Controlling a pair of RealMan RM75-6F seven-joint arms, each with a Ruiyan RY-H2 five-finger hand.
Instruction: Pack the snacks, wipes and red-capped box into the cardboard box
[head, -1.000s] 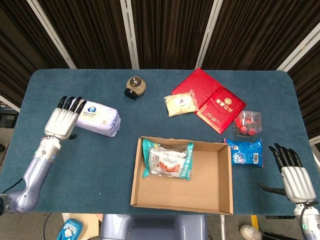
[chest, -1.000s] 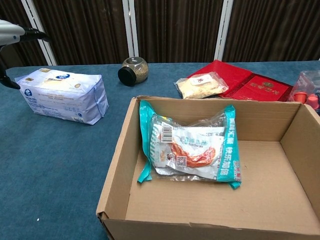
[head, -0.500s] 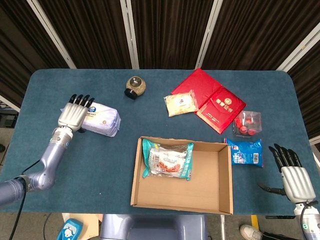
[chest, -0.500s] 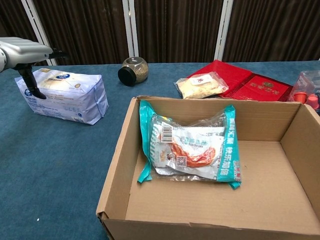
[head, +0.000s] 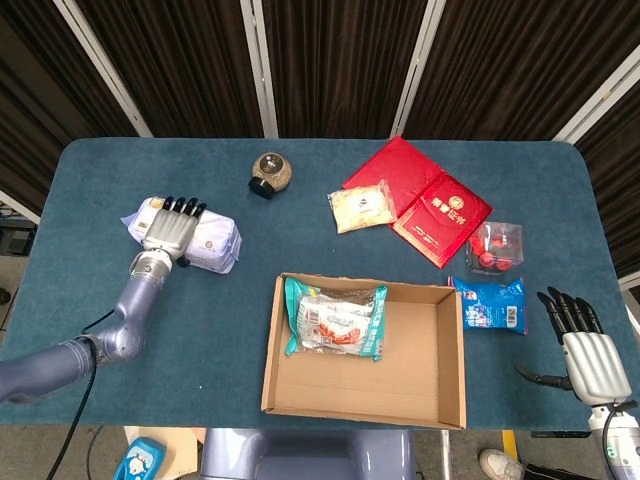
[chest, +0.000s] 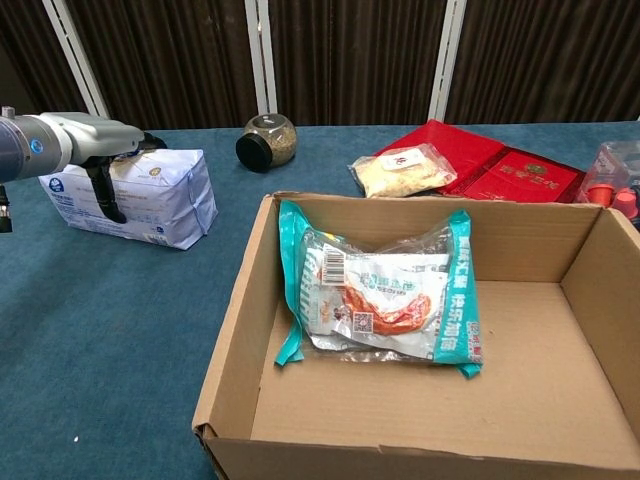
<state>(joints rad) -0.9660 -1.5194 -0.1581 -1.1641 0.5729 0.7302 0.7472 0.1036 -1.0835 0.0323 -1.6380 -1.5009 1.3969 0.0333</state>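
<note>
- Both views are evenly and brightly lit from overhead; colours read clean.
- Shadows are soft and short: a faint one lies inside the cardboard box (head: 365, 347) along its near wall.
- Mild glare sits on the plastic snack bag (chest: 385, 292) inside that box.
- Behind the box, the dark curtains stay dim.
- The box's near edge in the chest view looks stretched and slightly soft.

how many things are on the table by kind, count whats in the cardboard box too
snack packets: 3 (teal one in the cardboard box, pale one, blue one)
wipes pack: 1
red-capped box: 1
jar: 1
red folder: 1
cardboard box: 1
total: 8
</note>
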